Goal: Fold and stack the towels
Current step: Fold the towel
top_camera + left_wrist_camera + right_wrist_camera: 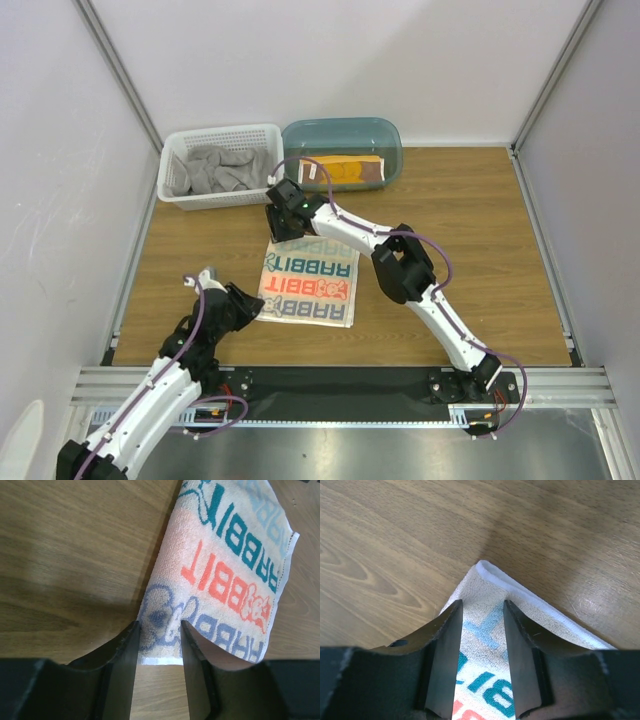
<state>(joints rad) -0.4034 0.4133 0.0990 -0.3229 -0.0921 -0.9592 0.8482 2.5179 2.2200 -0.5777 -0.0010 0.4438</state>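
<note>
I'm looking at the white RABBIT towel (310,285) lying flat on the desk (480,260), roughly in the middle, with teal, red and blue lettering running across it. My left pincer (159,630) is sitting at the towel's near left corner with its jaws apart, one finger on either side of the blue rabbit print (the gap is way wider than the cloth, so nothing's getting pinched). My right pincer (482,611) is hanging over the far left corner, jaws apart too, with the white edge poking out just past the fingertips. I can't tell whether either one is actually touching the fabric. At the back, the grey towel (215,170) is lying crumpled in the white lattice basket (220,132). The brown and orange towel (350,172) is sitting in the teal tub (392,150) just beside it.
</note>
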